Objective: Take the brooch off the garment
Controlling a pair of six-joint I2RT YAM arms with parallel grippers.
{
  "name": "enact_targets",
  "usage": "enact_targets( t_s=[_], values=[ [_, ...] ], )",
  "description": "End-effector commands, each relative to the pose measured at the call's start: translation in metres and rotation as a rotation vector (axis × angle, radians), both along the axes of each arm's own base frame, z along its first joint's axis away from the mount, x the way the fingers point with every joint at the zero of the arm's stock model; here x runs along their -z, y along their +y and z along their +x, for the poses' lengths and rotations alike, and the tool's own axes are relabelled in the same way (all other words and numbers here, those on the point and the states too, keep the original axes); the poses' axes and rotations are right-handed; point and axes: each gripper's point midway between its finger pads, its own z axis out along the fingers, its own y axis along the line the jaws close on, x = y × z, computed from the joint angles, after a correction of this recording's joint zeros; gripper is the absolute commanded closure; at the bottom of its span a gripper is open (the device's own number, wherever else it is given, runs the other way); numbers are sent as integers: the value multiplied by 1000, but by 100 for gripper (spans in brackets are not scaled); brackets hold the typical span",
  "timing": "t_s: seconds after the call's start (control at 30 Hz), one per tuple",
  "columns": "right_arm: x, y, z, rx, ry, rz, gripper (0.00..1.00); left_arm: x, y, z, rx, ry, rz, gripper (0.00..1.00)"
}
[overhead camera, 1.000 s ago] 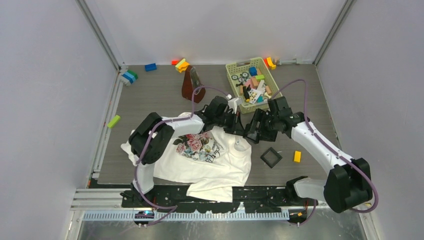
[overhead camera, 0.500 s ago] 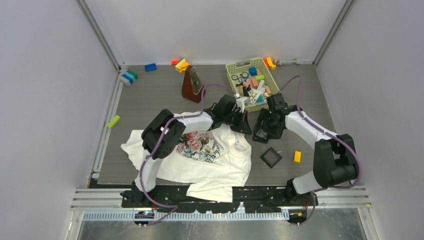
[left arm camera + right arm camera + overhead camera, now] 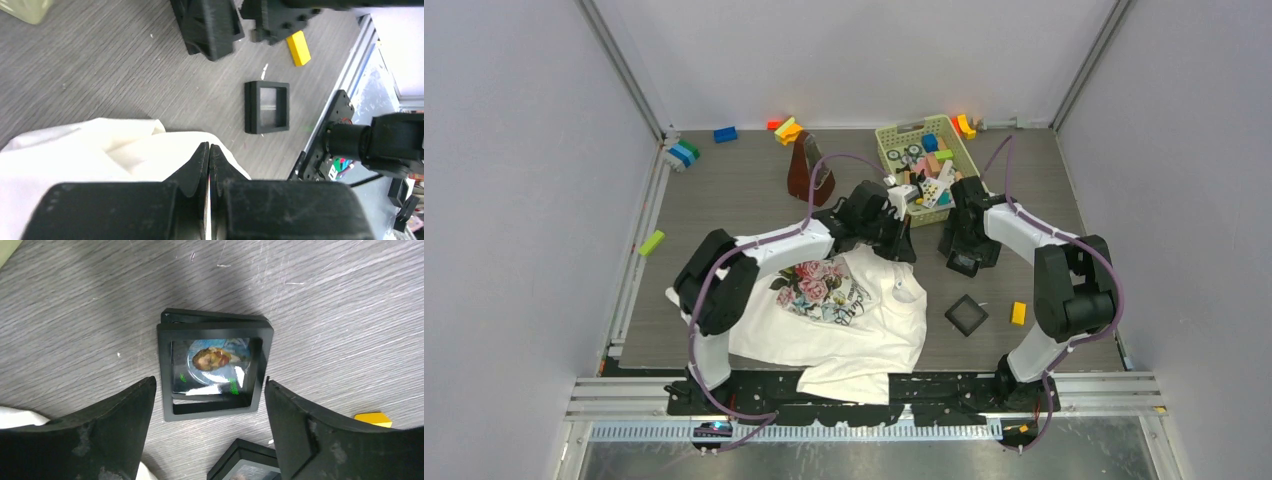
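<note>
The tiny pale silvery brooch (image 3: 904, 293), barely a speck from above, sits on the white rose-printed T-shirt (image 3: 844, 335), just on the near side of the left pincer (image 3: 208, 150), which is pressed shut above the cloth's edge. The right pincer (image 3: 207, 386) gapes wide and empty over a black square tray (image 3: 164, 375) on the grey wood-grain worktop (image 3: 724, 190), with pale walls around.

Grey wood-grain tabletop (image 3: 724, 190); plain pale walls (image 3: 524, 150) around.

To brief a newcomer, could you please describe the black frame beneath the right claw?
Find the green basket at the back. In front of it, the open right claw hangs over a black square frame. Unlike the nearer frame, it shows a round blue-and-orange picture.
</note>
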Motion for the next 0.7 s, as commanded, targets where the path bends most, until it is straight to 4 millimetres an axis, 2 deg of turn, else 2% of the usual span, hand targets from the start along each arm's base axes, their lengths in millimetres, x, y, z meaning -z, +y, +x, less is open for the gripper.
enact_targets(
  t_s=[0.0,0.1,0.17,0.2,0.23,0.3,0.33,0.43,0.47,0.5,0.63,0.67],
  values=[
    [-17,-10,12,41,-40,-52,5,-47,31,-1,-33,-99,-2,97],
    [-30,-12,9,46,-64,-56,1,-63,62,-3,-82,-115,22,86],
    [-42,-11,6,41,-89,-48,0,-63,85,-7,-125,-107,39,78],
    [-53,-8,6,29,-125,-26,0,-64,97,-7,-153,-103,41,75],
    [-55,-3,3,4,-136,-14,0,-65,110,-7,-188,-102,42,71],
    [-80,14,0,-68,-231,62,2,-63,139,-2,-278,-98,51,61],
    [-83,31,-1,-123,-252,136,5,-62,155,2,-325,-100,62,56],
    [-111,61,-4,-258,-349,244,7,-52,201,10,-471,-111,132,39],
    [-116,78,-6,-316,-365,298,7,-50,215,14,-518,-119,153,32],
    [-121,87,-7,-346,-382,324,7,-46,230,16,-569,-118,190,26],
    [-134,144,-13,-531,-435,432,8,-31,271,21,-696,-128,331,20],
    [-136,163,-21,-604,-438,441,8,-27,276,21,-710,-129,353,20]
  ],
)
